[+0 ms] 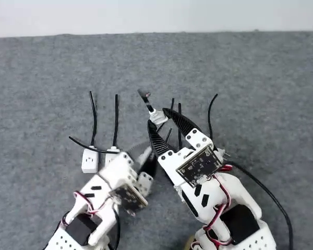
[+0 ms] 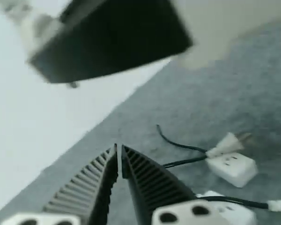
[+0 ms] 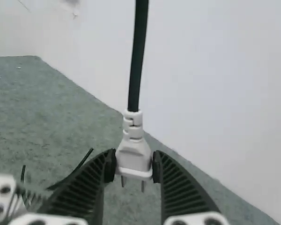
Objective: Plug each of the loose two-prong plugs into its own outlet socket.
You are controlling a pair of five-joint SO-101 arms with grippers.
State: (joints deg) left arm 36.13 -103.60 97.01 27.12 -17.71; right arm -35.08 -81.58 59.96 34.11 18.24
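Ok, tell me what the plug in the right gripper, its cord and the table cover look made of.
Plug: smooth white, likely moulded plastic.
Cord: black, smooth sheath, probably rubber or PVC.
Cover: grey, fuzzy speckled nap, looks like felt or carpet.

Grey carpet meets a plain, seemingly white wall.

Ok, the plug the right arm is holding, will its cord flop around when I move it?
Probably not much: the black cord stands straight up from the plug, so it looks short and fairly stiff. The plug seems small and light. Pinched by its sides in the right end effector, it could pivot if the prongs catch.
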